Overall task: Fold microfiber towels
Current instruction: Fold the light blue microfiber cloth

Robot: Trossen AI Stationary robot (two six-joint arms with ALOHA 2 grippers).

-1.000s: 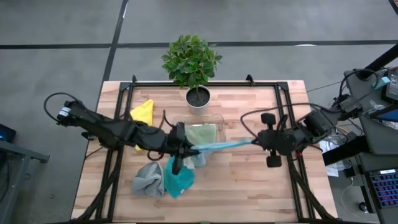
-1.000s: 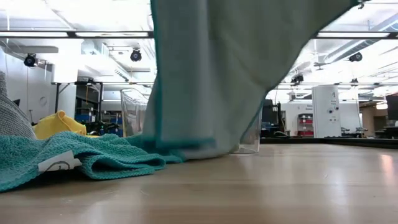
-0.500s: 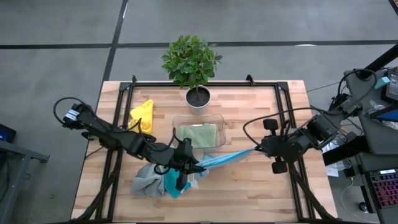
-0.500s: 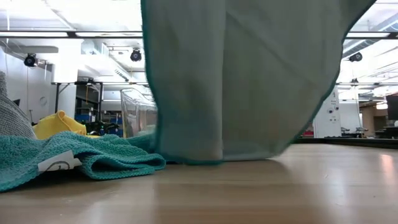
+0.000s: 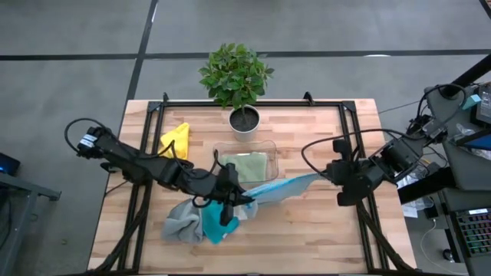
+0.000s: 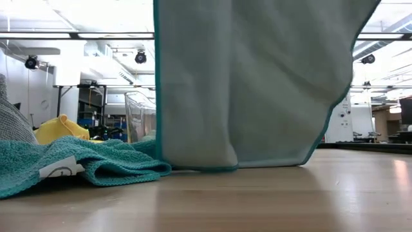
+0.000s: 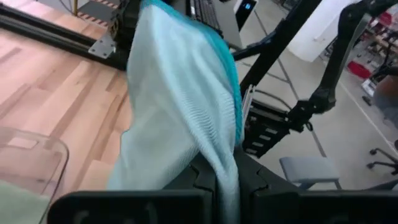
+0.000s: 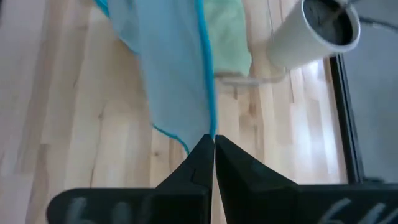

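Clear plastic tray containing folded sage green towel, soft light blue towel stretched, clamped between left gripper and right gripper.

No readable text is showing anywhere. A small white tag is lying on the teal towel at the low view's lower left, its printed mark too blurred to read.

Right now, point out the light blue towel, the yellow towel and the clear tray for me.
light blue towel [image 5: 280,188]: high view, middle of the span stretched between both arms.
yellow towel [image 5: 176,139]: high view, centre of the crumpled cloth.
clear tray [image 5: 244,144]: high view, its far rim.
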